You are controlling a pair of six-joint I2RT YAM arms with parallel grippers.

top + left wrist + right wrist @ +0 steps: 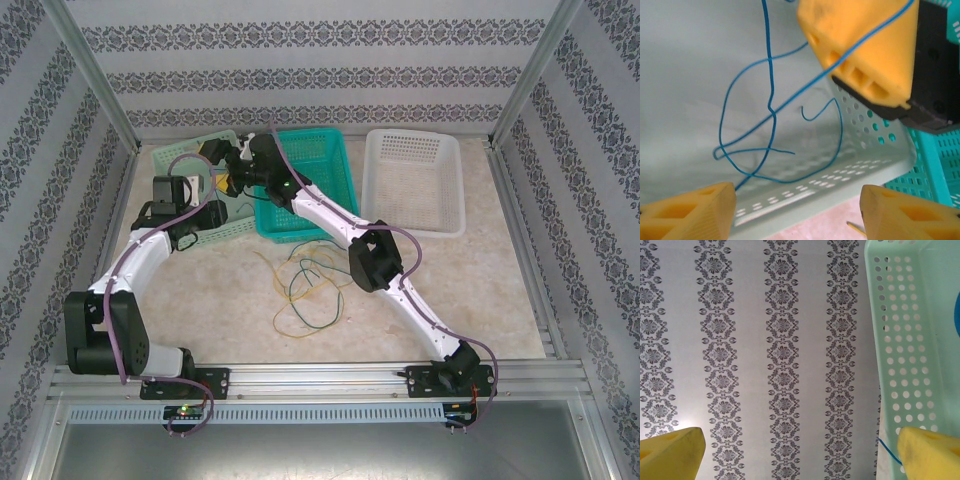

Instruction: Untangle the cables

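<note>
Left gripper (797, 200), pads spread wide and empty at the bottom of its wrist view, hangs over the mint basket (805, 192), probably stationed to tend the blue cable (774, 116) looped loosely inside, apparently sorted away from the rest. Upper right of that view, the right gripper (800, 432) stands open too, with a blue strand running across one finger (865, 45); I judge it draped, not pinched. Farther off, mid-table in the top view, yellow and dark green cables (305, 285) lie tangled, well apart from both grippers.

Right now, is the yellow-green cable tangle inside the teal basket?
No, the tangle lies on the table, nearer than the teal basket.
</note>
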